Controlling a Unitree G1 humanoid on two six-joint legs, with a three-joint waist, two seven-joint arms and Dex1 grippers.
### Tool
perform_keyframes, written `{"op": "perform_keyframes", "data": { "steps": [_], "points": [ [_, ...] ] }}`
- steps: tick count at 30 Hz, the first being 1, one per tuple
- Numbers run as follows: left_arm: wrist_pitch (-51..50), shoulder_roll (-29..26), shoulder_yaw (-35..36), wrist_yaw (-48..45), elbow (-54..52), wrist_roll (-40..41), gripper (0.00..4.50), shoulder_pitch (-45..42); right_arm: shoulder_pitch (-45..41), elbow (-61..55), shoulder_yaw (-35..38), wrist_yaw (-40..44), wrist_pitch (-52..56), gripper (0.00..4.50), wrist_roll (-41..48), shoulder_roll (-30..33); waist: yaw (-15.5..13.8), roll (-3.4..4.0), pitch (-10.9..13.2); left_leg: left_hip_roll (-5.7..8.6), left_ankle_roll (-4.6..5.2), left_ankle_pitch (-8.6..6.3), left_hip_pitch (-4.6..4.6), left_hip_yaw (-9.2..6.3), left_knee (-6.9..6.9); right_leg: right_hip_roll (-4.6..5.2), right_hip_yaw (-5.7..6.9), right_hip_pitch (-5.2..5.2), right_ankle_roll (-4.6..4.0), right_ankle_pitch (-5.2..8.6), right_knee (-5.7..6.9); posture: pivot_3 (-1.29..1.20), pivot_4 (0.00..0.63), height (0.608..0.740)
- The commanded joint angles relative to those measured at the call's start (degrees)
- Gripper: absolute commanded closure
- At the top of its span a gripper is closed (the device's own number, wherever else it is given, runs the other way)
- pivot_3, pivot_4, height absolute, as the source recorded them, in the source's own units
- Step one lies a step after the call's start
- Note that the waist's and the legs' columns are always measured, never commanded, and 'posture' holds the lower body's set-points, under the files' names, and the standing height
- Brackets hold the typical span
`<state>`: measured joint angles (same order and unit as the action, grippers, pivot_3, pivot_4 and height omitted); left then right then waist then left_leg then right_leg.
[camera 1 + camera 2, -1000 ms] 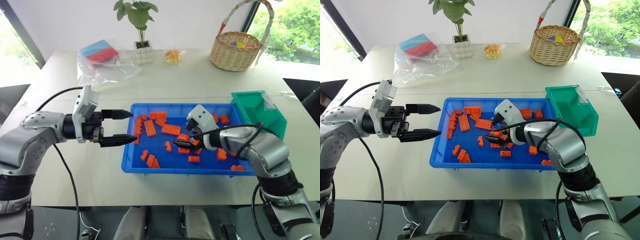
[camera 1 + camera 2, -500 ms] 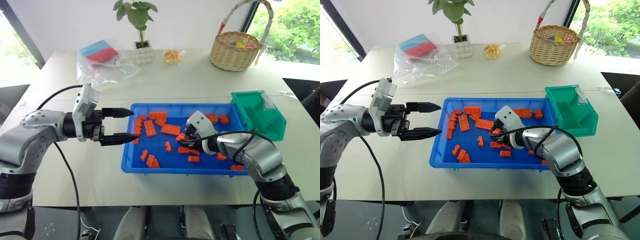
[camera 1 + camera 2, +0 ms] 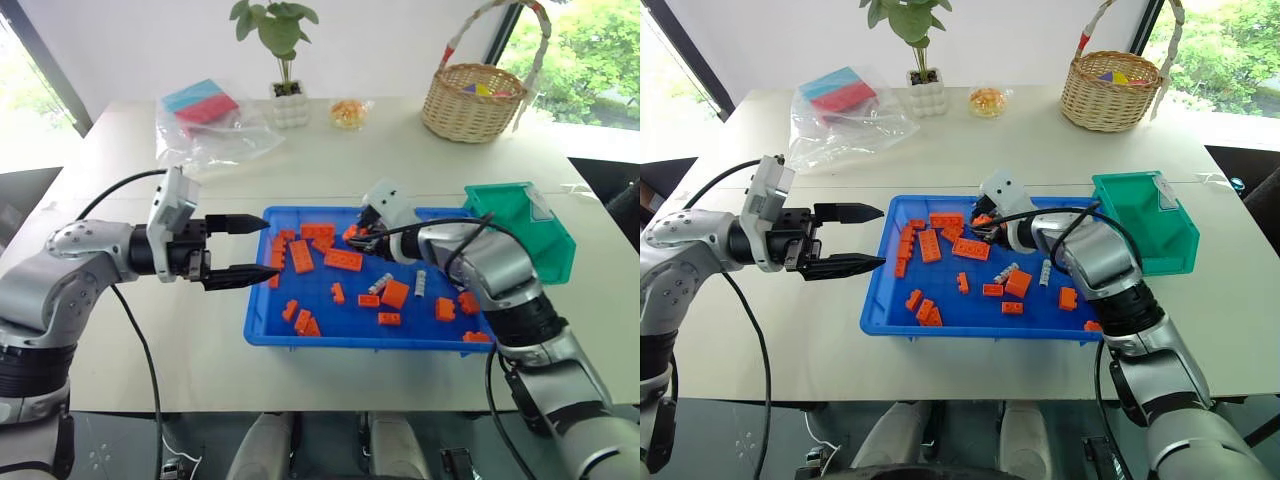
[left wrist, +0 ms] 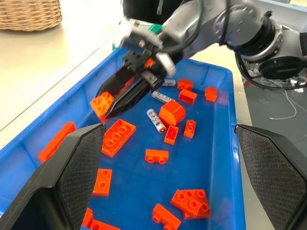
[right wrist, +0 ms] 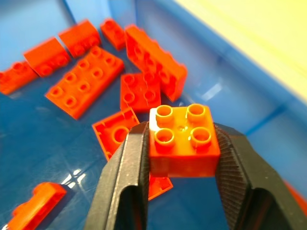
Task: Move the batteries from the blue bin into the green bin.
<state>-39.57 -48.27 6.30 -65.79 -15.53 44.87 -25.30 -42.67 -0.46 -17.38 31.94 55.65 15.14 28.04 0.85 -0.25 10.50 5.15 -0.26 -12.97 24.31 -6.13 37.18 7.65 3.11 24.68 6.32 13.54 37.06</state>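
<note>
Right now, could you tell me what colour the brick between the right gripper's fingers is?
Orange; the brick shows best in the right wrist view.

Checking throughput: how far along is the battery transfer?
Done: nothing visible yet; no battery is seen in the small teal-green plastic bin.

In hand: the right gripper is shut on a square orange four-stud toy brick, not a battery, over the large shallow blue plastic tray.

Left: small silver-grey cylindrical batteries lie among the bricks in the tray. The left gripper is open beside it.
</note>
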Motion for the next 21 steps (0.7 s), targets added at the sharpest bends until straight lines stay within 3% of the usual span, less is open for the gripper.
{"op": "perform_keyframes", "data": {
  "steps": [1,3,15,21],
  "points": [
    [0.8,-0.2,1.1,0.2,-0.7,-0.1,0.0,-1.0,-2.5,2.0,-1.5,1.8,-4.3,1.31,-3.1,0.2,0.1,0.0,0.0,0.0,-0.01,0.0,0.0,0.0,0.0,0.0,0.0,0.01,0.0,0.0,0.01,0.0,0.15,0.702],
    [0.7,-0.2,1.2,0.2,-0.8,0.0,0.0,-0.9,-3.2,2.3,-2.1,4.1,-6.0,0.37,-3.9,1.2,0.1,0.01,0.0,0.0,-0.01,0.0,0.0,-0.01,-0.01,-0.01,0.0,0.01,0.0,0.0,0.02,0.0,0.15,0.702],
    [0.8,-0.3,1.3,0.0,-0.9,-0.3,0.0,-0.8,-10.1,7.9,-7.1,39.1,-32.0,0.37,-7.3,14.2,0.1,-0.02,0.0,-0.01,-0.01,0.0,-0.01,0.0,0.0,-0.02,0.02,0.0,0.01,0.0,0.01,0.0,0.15,0.702],
    [0.8,-0.4,1.5,0.1,-1.0,-0.4,0.0,-0.8,-10.4,12.0,-9.2,45.6,-43.3,0.37,-12.5,14.1,0.3,-0.02,0.0,-0.02,-0.02,0.0,-0.02,0.0,0.0,-0.02,0.01,0.0,0.01,0.0,0.02,0.0,0.15,0.702]
  ]
}}
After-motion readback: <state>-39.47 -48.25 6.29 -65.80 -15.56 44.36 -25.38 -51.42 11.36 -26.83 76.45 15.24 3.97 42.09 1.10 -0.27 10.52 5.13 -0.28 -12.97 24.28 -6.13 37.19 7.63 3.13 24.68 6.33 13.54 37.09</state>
